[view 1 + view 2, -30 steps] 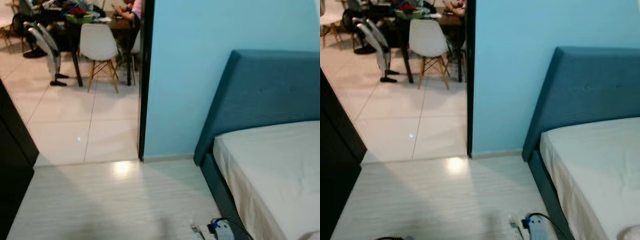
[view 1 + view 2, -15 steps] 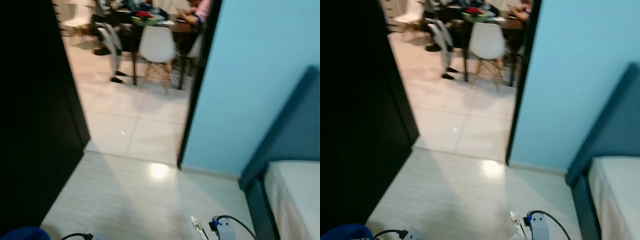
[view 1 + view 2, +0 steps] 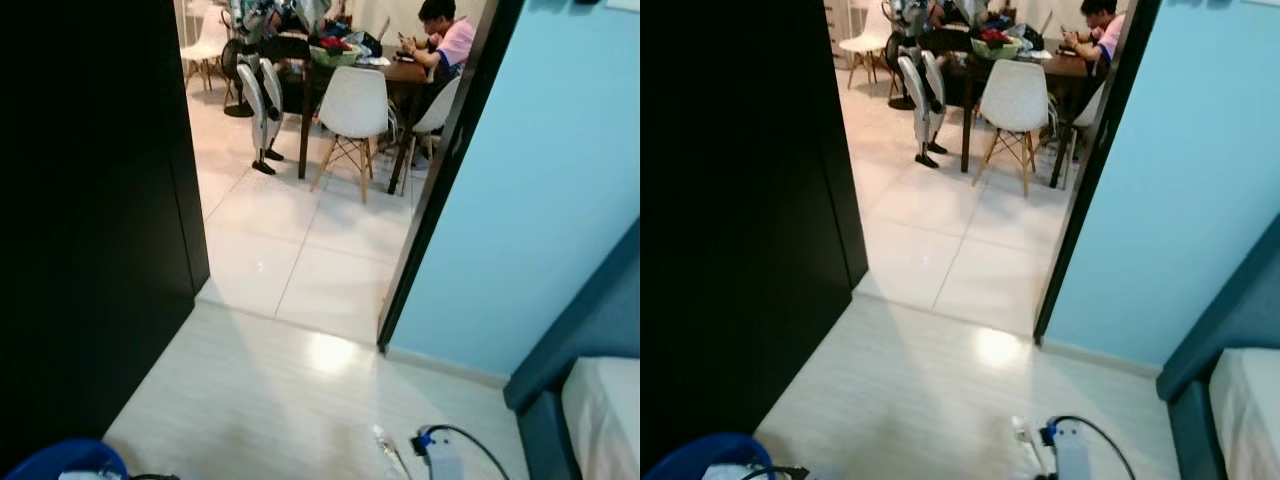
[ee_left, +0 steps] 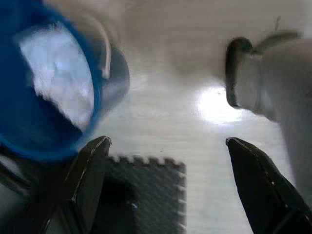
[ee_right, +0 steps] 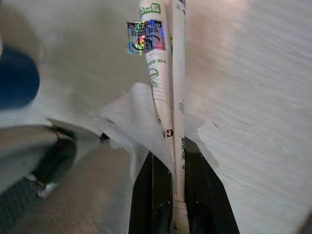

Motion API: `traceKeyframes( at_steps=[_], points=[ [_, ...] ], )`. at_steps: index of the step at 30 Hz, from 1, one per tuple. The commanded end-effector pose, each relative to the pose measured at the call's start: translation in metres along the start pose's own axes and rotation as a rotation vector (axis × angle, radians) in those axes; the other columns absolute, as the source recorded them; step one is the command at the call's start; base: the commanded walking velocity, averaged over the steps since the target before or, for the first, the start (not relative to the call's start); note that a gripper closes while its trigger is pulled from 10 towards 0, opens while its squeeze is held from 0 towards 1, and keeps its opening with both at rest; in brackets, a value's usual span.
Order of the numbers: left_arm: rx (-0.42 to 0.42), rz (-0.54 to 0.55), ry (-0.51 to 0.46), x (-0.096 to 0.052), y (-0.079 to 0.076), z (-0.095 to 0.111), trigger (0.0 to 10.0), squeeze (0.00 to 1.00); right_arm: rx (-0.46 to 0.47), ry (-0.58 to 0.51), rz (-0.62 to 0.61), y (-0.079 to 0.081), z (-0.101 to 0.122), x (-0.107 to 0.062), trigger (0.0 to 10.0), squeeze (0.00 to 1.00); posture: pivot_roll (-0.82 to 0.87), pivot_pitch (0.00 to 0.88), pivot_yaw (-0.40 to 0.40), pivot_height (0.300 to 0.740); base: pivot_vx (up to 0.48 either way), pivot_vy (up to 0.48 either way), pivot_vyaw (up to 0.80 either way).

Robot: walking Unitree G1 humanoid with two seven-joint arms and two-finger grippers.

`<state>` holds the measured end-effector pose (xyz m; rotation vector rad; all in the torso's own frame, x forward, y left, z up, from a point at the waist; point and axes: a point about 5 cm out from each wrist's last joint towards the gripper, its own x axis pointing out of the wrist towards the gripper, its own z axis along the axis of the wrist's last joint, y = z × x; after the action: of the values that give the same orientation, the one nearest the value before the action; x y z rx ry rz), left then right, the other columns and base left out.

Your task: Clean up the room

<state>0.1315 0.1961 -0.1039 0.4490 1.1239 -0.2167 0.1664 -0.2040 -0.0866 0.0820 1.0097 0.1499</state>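
Note:
My right gripper (image 5: pixel 173 161) is shut on a long folded white paper wrapper (image 5: pixel 165 83) with green print and a shiny sticker, held above the pale floor. More crumpled white paper (image 5: pixel 131 122) hangs around it. My left gripper (image 4: pixel 168 142) is open, its black fingers (image 4: pixel 90 180) wide apart over the floor, close to a blue bin (image 4: pixel 39 107) holding white rubbish. That blue bin (image 3: pixel 702 458) sits at the bottom left of the eye views.
A tall black door (image 3: pixel 90 220) stands at left. A white part of my right arm with black cable (image 3: pixel 1072 455) shows near the blue bed frame (image 3: pixel 575 330). The doorway (image 3: pixel 300 250) leads to a dining table, white chairs (image 3: pixel 357 105) and a seated person (image 3: pixel 445 40). A dark foam mat (image 4: pixel 146 195) lies underfoot.
The camera has swung left: the bed slid off to the right, the black door now covers the left side, and the blue bin has come into view at the bottom left.

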Motion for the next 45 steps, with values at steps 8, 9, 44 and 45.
traceKeyframes(
  at_steps=[8, 9, 44, 45],
  points=[
    [-0.020, -0.011, 0.047, -0.003, 0.005, -0.017, 10.0, 0.00, -0.004, -0.008, 0.028, 0.017, -0.002, 0.005, 10.0, 0.00, 0.01, 0.000, -0.091, 0.740, 0.000, 0.000, 0.72],
    [-0.021, -0.011, 0.047, -0.003, 0.005, -0.017, 10.0, 0.00, -0.004, -0.007, 0.029, 0.017, -0.002, 0.005, 10.0, 0.00, 0.01, 0.000, -0.091, 0.740, 0.000, 0.000, 0.73],
    [-0.019, -0.017, 0.048, -0.001, -0.010, -0.012, 10.0, 0.00, -0.057, -0.021, 0.050, 0.002, 0.008, 0.001, 10.0, 0.00, 0.01, 0.000, -0.098, 0.740, 0.000, -0.130, 0.72],
    [-0.019, -0.017, 0.048, -0.001, -0.010, -0.012, 10.0, 0.00, -0.057, -0.021, 0.050, 0.002, 0.008, 0.001, 10.0, 0.00, 0.01, 0.000, -0.098, 0.740, 0.000, 0.000, 0.73]
  ],
)
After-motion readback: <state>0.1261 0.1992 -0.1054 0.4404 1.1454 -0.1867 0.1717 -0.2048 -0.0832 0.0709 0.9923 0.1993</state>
